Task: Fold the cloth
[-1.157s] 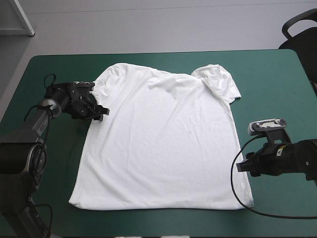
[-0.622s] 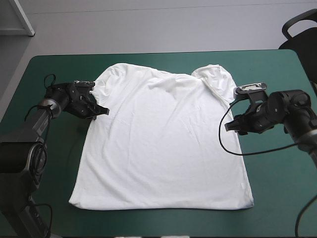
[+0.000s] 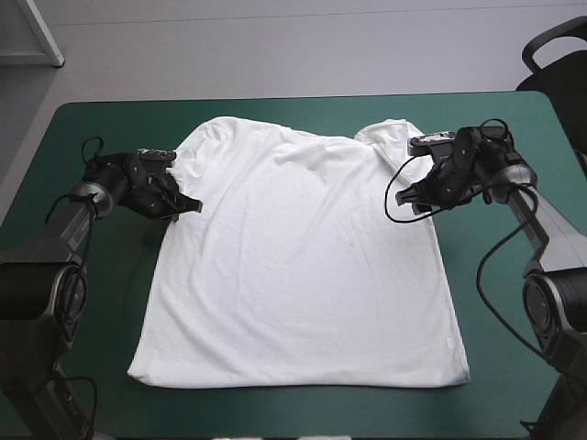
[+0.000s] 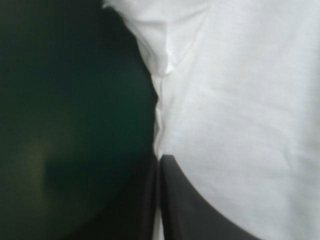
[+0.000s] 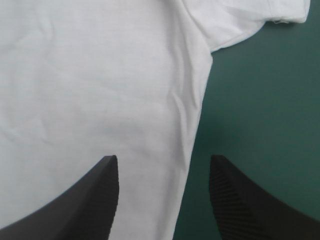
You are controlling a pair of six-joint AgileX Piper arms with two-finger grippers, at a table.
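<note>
T-shirt [image 3: 303, 275] is white and spread flat mid-table on the teal-green cover [image 3: 101, 119]. High view: sleeves toward the top of the frame, hem running across near the bottom, a few shallow creases, no fold in it yet. Upper-left sleeve [image 3: 197, 147] is bunched a bit, upper-right sleeve [image 3: 404, 147] rumpled. Left gripper [image 3: 190, 207] sits at the shirt's side edge just under the upper-left sleeve, middle-left of the frame. Left wrist view: its black fingers [image 4: 182, 207] are pressed nearly together with a thin white strip of cloth between them, so it's pinching the shirt's edge at the armpit. White fabric lies to one side of the gripper, dark cover to the other, with a small pucker in the cloth just ahead of the tips. Right gripper [image 3: 410, 202] is at the opposite side edge, just under the upper-right sleeve, middle-right of the frame. Right wrist view: its fingers are spread wide and straddle the side edge. One is over white fabric and the other over bare cover; the edge runs between them and on ahead to the armpit, with the sleeve hem farther ahead on the cover side. Nothing is gripped there. Can't tell from either view whether the right fingertips touch the cloth or the table.
</note>
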